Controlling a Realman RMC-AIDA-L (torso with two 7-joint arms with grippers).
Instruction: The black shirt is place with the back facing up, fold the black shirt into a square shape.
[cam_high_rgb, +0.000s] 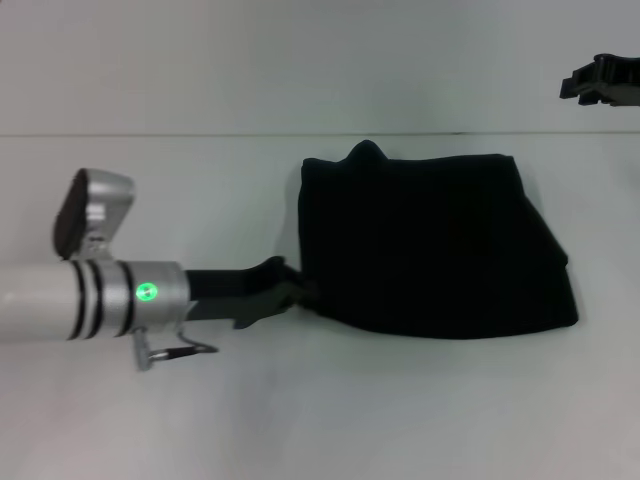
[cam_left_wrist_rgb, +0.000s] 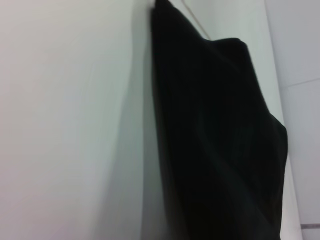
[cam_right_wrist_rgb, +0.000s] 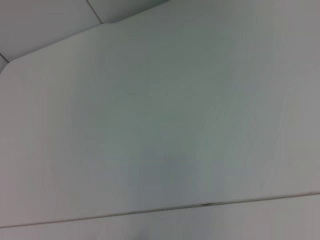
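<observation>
On the white table (cam_high_rgb: 420, 410) lies the folded black shirt (cam_high_rgb: 435, 250), no writing showing. The left gripper (cam_high_rgb: 300, 293) touches its edge; I cannot tell its grip. The right gripper (cam_high_rgb: 603, 80) waits far off.

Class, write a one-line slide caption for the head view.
Left pincer at the near-left edge of the folded black shirt on the white table.

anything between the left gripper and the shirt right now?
Nothing visible. In the head view the left gripper is already at the near-left edge of the folded black shirt, with only bare white table around it. The right gripper is far off at the table's far right.
</observation>
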